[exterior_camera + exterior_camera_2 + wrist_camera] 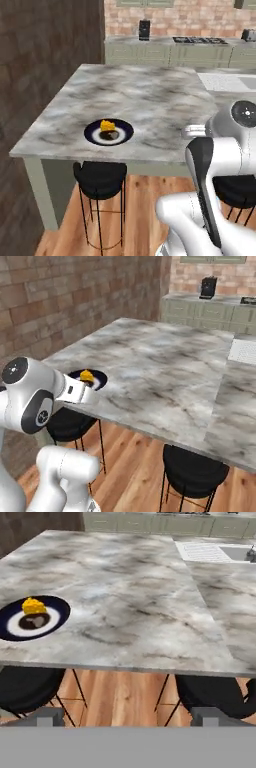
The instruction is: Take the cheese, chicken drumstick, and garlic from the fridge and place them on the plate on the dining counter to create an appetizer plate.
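Item 1: dining counter (150, 100), a grey-white marbled tabletop on a sage-green base, with black round stools (100, 180) tucked beneath its near edge.

Item 2: plate (95, 134), round, dark navy with a paler ring around a dark centre, lying flat on the tabletop near the near edge, toward the brick-wall end. The hand view shows it at the left (57, 619).

Item 3: cheese (107, 125), 1 small yellow-orange wedge, resting on the plate, on the part of the ring away from the near edge. Also seen in the right base view (86, 375) and the hand view (33, 605).

Item 4: pincer (127, 717), its 2 dark finger tips spread wide apart with nothing between them, held off the tabletop's near edge, well apart from the plate.

Item 5: green wall cabinets (170, 52) with their own worktop at the far brick wall, carrying a dark appliance (144, 29).
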Robot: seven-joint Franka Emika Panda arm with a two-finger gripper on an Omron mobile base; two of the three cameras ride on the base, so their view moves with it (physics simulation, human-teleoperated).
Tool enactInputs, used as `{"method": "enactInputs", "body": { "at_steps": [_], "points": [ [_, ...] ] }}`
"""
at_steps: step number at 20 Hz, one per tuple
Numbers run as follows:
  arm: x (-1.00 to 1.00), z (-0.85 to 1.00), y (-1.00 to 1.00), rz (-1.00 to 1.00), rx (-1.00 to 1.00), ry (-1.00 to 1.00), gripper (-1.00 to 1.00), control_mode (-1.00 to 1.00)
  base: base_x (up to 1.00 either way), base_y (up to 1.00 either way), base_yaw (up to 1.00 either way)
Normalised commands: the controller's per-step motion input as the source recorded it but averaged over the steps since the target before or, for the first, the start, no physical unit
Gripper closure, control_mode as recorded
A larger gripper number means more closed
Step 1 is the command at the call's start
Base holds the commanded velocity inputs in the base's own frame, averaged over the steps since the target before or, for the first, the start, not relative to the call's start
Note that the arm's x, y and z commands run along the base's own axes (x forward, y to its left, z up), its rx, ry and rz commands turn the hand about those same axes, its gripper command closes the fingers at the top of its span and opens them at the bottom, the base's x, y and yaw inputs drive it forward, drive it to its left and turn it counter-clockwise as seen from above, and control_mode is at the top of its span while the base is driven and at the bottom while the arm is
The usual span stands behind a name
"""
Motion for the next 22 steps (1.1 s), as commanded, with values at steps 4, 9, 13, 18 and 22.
{"method": "enactInputs", "body": {
  "at_steps": [4, 9, 13, 18, 22],
  "points": [
    [0.00, 0.00, 0.00, 0.00, 0.00, 0.00, -1.00, 1.00, 0.03, 0.06, -1.00],
    [0.00, 0.00, 0.00, 0.00, 0.00, 0.00, -1.00, 1.00, -0.24, 0.24, -0.85],
    [0.00, 0.00, 0.00, 0.00, 0.00, 0.00, -1.00, 1.00, -0.11, 0.01, -0.83],
    [0.00, 0.00, 0.00, 0.00, 0.00, 0.00, -1.00, 1.00, 0.17, -0.12, -0.87],
    [0.00, 0.00, 0.00, 0.00, 0.00, 0.00, -1.00, 1.00, 0.47, -0.75, -0.73]
  ]
}}
